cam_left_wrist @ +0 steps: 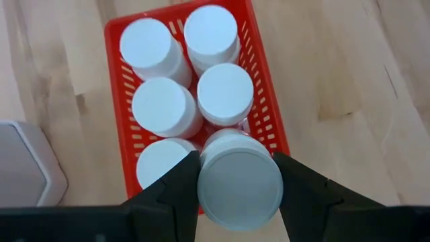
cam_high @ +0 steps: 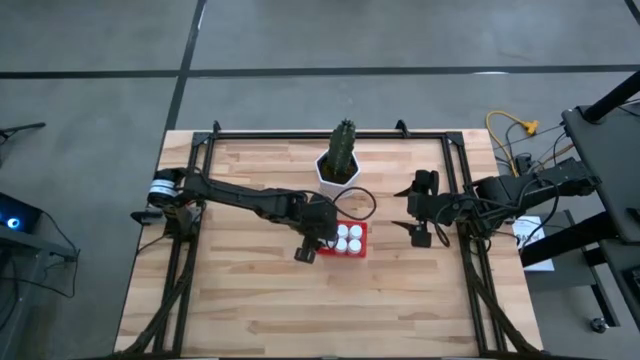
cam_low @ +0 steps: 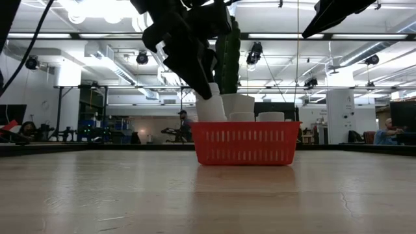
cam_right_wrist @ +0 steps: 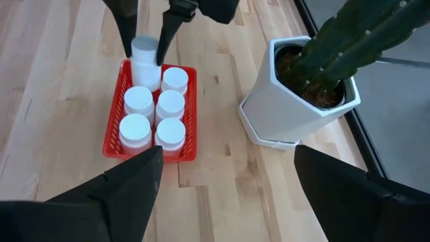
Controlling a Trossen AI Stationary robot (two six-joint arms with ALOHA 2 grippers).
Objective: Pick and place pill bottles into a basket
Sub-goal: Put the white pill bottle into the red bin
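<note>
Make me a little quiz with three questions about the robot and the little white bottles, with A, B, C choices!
1. Where is the cactus pot?
A. beside the red basket
B. inside the basket
C. on the floor

2. How many pill bottles are already sitting in the basket?
A. two
B. five
C. nine

3. What is the left hand doing?
A. holding nothing
B. gripping a bottle
C. touching the cactus

Answers: 1 A, the pot stands on the table next to the basket. 2 B, five caps show inside it. 3 B, its fingers clamp a sixth bottle over the basket's last gap.
</note>
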